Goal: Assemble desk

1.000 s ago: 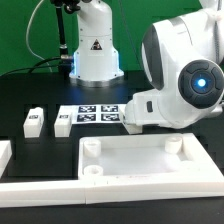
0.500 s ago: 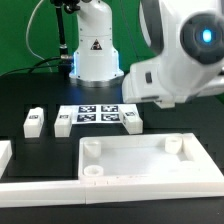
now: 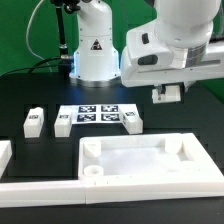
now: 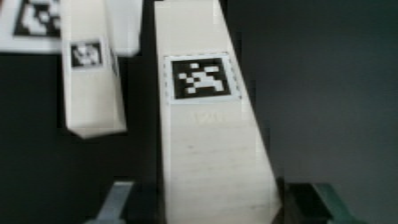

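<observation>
While clamped in the gripper (image 3: 168, 94), the leg (image 4: 214, 140) — white, square-sectioned, black-and-white tagged — is held aloft over the table (image 3: 186, 122), the arm (image 3: 170, 45) set high.

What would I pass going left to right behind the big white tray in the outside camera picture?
first leg → second leg → marker board → third leg → gripper, raised, holding a fourth leg
</observation>
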{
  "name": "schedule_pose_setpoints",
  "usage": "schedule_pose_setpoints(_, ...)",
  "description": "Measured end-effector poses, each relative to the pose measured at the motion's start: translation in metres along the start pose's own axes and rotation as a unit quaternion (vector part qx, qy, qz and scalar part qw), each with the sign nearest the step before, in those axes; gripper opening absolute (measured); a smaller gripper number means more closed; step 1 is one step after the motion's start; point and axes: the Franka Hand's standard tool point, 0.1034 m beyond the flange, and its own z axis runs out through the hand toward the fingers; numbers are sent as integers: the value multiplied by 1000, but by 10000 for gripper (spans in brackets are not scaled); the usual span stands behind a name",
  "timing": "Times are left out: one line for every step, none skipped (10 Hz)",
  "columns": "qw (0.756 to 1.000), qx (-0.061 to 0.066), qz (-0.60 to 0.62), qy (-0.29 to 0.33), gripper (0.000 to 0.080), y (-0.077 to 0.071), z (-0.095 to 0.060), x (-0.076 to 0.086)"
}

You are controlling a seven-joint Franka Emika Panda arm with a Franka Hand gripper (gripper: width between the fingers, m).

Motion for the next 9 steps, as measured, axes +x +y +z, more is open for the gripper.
schedule_pose_setpoints(1000, 3, 0, 21, 288, -1, -3, 9)
schedule_pose_setpoints(999, 7, -3, 51, 288, -4, -39, 12)
schedule_pose_setpoints(996, 10, -18, 92, 288, -2, -77, 13)
schedule_pose_setpoints(989, 12, -29, 144, 288, -3, -107, 19)
schedule_pose_setpoints(974, 14, -29, 223, 288, -7, -103, 27)
schedule_pose_setpoints(973, 11, -29, 229, 288, -4, -91, 20)
schedule_pose_setpoints(960, 14, -29, 278, 288, -5, -98, 27)
schedule_pose_setpoints(947, 15, -31, 319, 288, -6, -101, 31)
schedule_pose_setpoints(938, 16, -37, 345, 288, -6, -109, 38)
